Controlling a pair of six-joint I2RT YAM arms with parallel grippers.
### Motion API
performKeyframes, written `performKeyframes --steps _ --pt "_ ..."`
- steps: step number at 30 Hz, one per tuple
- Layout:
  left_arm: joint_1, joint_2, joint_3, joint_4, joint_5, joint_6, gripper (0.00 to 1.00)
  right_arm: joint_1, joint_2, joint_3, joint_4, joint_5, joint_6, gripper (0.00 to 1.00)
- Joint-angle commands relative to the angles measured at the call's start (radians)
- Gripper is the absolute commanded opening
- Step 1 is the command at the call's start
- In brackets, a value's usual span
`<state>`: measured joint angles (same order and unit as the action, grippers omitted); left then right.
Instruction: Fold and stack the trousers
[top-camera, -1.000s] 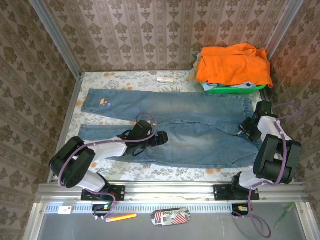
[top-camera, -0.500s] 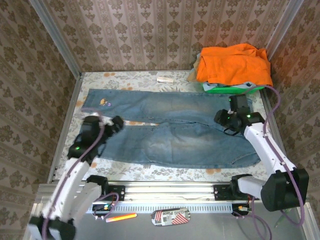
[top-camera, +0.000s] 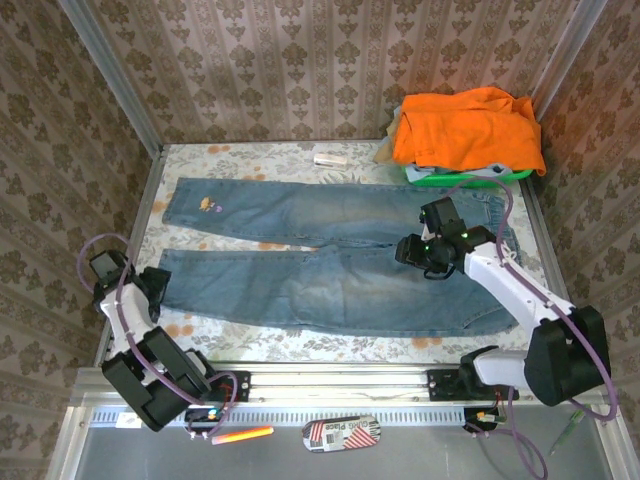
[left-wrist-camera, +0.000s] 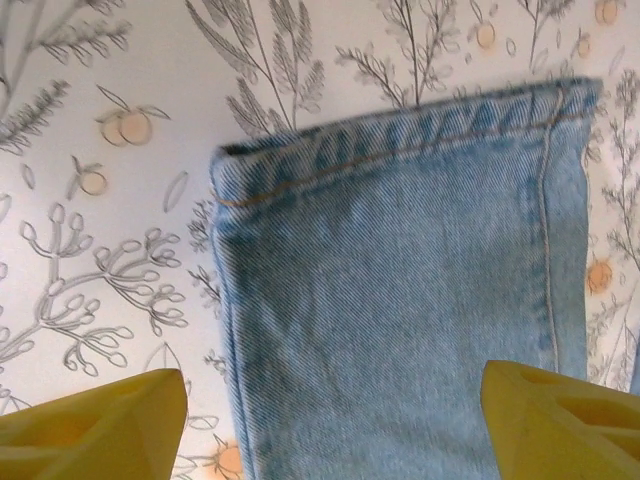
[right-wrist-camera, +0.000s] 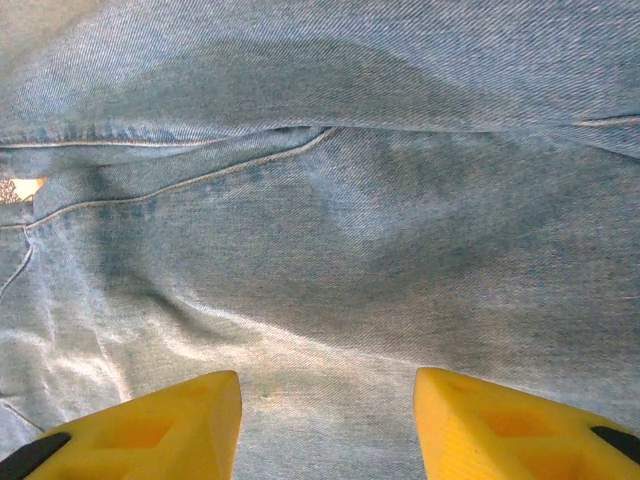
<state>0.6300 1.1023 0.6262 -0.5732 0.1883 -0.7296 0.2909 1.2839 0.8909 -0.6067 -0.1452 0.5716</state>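
Near edge: an orange marker and a flag-printed packet lie on the grey ledge in front of the rail that carries both arm bases.

Just beyond, your left gripper sits at the table's left side, at the hem of the near leg. From the left wrist camera, that gripper stands wide, its yellow fingertips spread to either side of the leg with nothing held. The stitched hem lies flat on the floral tablecloth.

The trousers, faded blue jeans, lie spread flat across the middle of the tablecloth. Both legs run to the left and the waist is at the right. The near leg is paler through the knee, and a strip of cloth shows between the legs at their left ends.

Your right gripper hangs over the seat of the jeans, where the legs join. In the right wrist view the gripper is partly spread, with its fingers apart above rumpled denim. It grips nothing, and the tips hang clear of the cloth.

Farther back, the far leg carries a small yellow-and-purple motif near its hem. A small white block rests by the back wall. At the far right corner, a bright orange garment is heaped on a green basket.
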Motion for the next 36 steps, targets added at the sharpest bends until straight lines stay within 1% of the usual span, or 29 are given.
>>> performKeyframes --steps 1,5,10,12,16,18,19,20,21,22,24,25,29,31,33,34,35,36 --pt "0.007 0.004 -0.026 0.087 -0.063 -0.059 0.72 0.005 0.028 0.033 0.019 -0.064 -0.014 0.51" --pt "0.001 0.079 -0.004 0.081 -0.166 -0.052 0.71 0.004 0.033 0.043 0.012 -0.074 -0.015 0.51" --pt "0.002 0.131 -0.047 0.166 -0.189 -0.056 0.67 0.004 0.017 0.039 0.005 -0.059 -0.015 0.51" --pt "0.002 0.158 -0.052 0.215 -0.182 -0.047 0.59 0.005 0.017 0.036 0.001 -0.056 -0.016 0.51" --pt "0.004 0.219 -0.057 0.26 -0.184 -0.036 0.48 0.004 0.002 0.036 -0.017 -0.046 -0.022 0.51" --pt "0.004 0.226 -0.077 0.307 -0.173 -0.034 0.34 -0.001 -0.008 0.034 -0.023 -0.041 -0.024 0.51" --pt "0.005 0.229 -0.077 0.304 -0.173 -0.035 0.28 -0.002 -0.012 0.035 -0.031 -0.04 -0.025 0.51" --pt "0.005 0.228 -0.071 0.293 -0.174 -0.027 0.19 -0.004 -0.017 0.036 -0.037 -0.035 -0.025 0.51" --pt "0.005 0.224 -0.066 0.285 -0.176 -0.028 0.13 -0.005 -0.023 0.035 -0.043 -0.031 -0.026 0.51" --pt "0.005 0.216 -0.066 0.284 -0.172 -0.029 0.11 -0.006 -0.029 0.036 -0.051 -0.025 -0.026 0.51" --pt "0.004 0.19 -0.065 0.282 -0.18 -0.028 0.03 -0.008 -0.038 0.039 -0.072 -0.018 -0.024 0.52" --pt "0.004 0.176 -0.064 0.28 -0.183 -0.025 0.0 -0.01 -0.042 0.043 -0.089 -0.013 -0.023 0.52" --pt "-0.007 0.116 -0.047 0.256 -0.142 -0.039 0.0 -0.032 -0.072 0.06 -0.183 0.017 -0.02 0.52" --pt "-0.023 0.071 -0.035 0.237 -0.128 -0.043 0.0 -0.076 -0.104 0.057 -0.234 0.018 -0.021 0.54" --pt "-0.052 0.029 -0.029 0.23 -0.123 -0.054 0.0 -0.171 -0.134 0.034 -0.269 -0.01 -0.028 0.56" --pt "-0.071 0.014 -0.027 0.232 -0.122 -0.065 0.0 -0.248 -0.146 0.004 -0.272 -0.04 -0.029 0.57" --pt "-0.093 0.005 -0.027 0.241 -0.12 -0.078 0.0 -0.358 -0.152 -0.032 -0.264 -0.078 -0.027 0.58" --pt "-0.11 0.004 -0.023 0.248 -0.12 -0.086 0.0 -0.447 -0.153 -0.066 -0.252 -0.108 -0.019 0.58"
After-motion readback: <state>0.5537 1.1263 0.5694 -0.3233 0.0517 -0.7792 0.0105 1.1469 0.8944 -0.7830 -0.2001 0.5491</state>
